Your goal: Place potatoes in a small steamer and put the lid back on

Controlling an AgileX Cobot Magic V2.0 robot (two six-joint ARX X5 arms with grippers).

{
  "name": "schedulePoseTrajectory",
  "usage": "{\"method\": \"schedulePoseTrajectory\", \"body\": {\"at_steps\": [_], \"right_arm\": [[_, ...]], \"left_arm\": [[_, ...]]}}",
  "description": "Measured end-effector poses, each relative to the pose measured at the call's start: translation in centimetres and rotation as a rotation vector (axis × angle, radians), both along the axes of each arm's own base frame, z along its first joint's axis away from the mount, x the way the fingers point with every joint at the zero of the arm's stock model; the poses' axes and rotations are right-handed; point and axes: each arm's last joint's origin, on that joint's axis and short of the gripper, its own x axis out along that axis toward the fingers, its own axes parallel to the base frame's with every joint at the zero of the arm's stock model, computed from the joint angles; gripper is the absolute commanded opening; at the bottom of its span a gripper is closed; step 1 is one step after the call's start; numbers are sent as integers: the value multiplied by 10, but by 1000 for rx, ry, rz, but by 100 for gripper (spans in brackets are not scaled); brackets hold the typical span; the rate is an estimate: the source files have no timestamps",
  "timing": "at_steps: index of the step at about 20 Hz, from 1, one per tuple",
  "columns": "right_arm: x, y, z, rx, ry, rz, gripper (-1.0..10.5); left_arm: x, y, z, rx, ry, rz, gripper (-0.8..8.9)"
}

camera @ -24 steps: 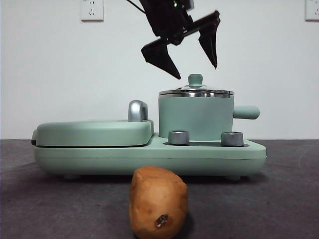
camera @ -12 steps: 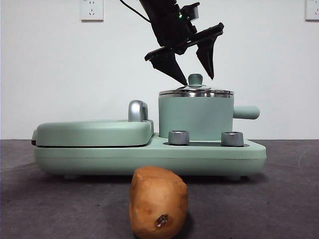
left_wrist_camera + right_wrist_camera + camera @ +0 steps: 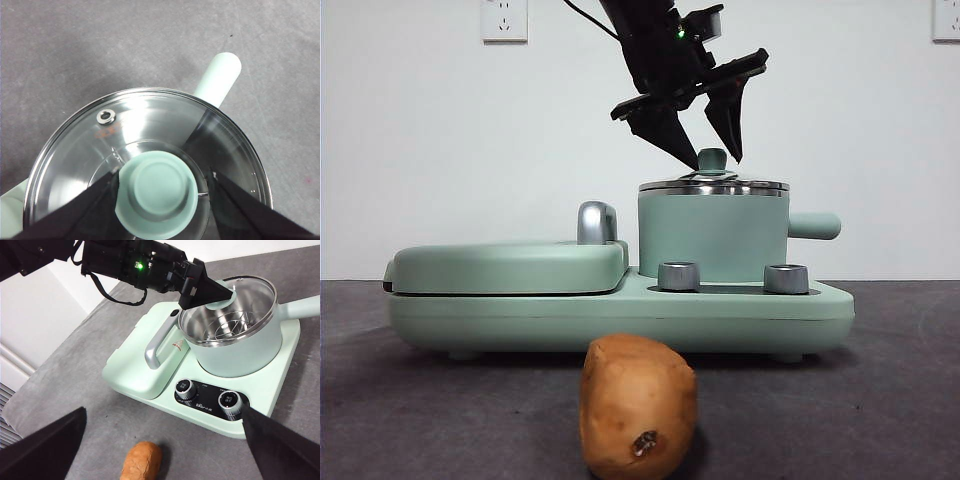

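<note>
The brown potato (image 3: 638,405) lies on the dark table in front of the appliance, and it shows in the right wrist view (image 3: 141,460) too. The mint-green steamer (image 3: 712,235) stands on the right of the base with the glass lid (image 3: 713,185) on it. My left gripper (image 3: 713,160) hangs over the lid, open, with one jaw on each side of the green knob (image 3: 157,192). One jaw is at the knob's edge and the other stands a little apart. My right gripper (image 3: 164,410) is open and empty, high above the table in front of the appliance.
The flat mint-green griddle (image 3: 510,265) with a chrome handle (image 3: 597,222) fills the left of the base (image 3: 620,315). Two steel dials (image 3: 679,276) face forward below the steamer. The steamer's side handle (image 3: 815,225) sticks out to the right.
My left gripper has come down from above the lid to the level of the knob. Its jaws have narrowed around the knob. The potato, steamer and lid have not moved.
</note>
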Motion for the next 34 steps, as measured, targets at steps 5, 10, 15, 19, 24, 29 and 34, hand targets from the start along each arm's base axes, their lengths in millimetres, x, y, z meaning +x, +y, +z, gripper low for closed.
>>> {"method": "schedulePoseTrajectory", "body": {"at_steps": [5,10,15,19,24,29,34], "right_arm": [[0,0,-1,0,10,0,496],[-1,0,-3,1,33,-1,496],[3,0,-3,-7,79,-46,490],[14,7,7,-56,180,-43,485],[33,36,18,-220,284,-20,485],[55,96,-5,-358,411,86,485],[63,167,-43,-469,489,198,485]], "left_arm": [[1,-3,-4,17,-12,8,10],[-1,-4,-3,35,-23,23,8],[-4,-2,16,58,5,23,8],[-11,10,66,-3,-67,34,8],[-20,50,85,69,20,90,8],[-36,93,112,96,58,152,8],[-73,140,148,64,12,209,8]]}}
